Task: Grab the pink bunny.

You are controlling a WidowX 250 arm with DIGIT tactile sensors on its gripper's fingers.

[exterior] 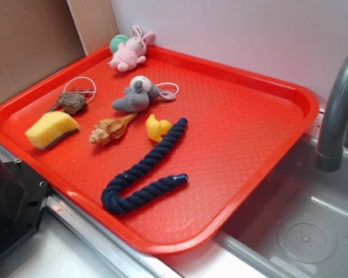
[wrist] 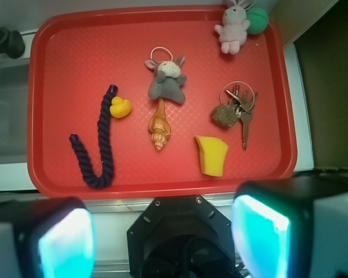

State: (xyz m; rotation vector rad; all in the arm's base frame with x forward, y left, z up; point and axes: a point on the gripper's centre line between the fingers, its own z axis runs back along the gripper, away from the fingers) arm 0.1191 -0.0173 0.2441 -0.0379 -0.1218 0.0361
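Observation:
The pink bunny lies in the far corner of the red tray, leaning against a green knitted ball. In the wrist view the pink bunny is at the tray's top right, next to the green ball. My gripper is open and empty, high above the robot's base and off the tray's near edge, far from the bunny. Its two fingers show glowing teal pads wide apart. The gripper is out of the exterior view.
On the tray lie a grey plush animal, a seashell, a yellow duck, a dark blue rope, a yellow sponge, and keys with a brown lump. A sink and grey faucet lie beside the tray.

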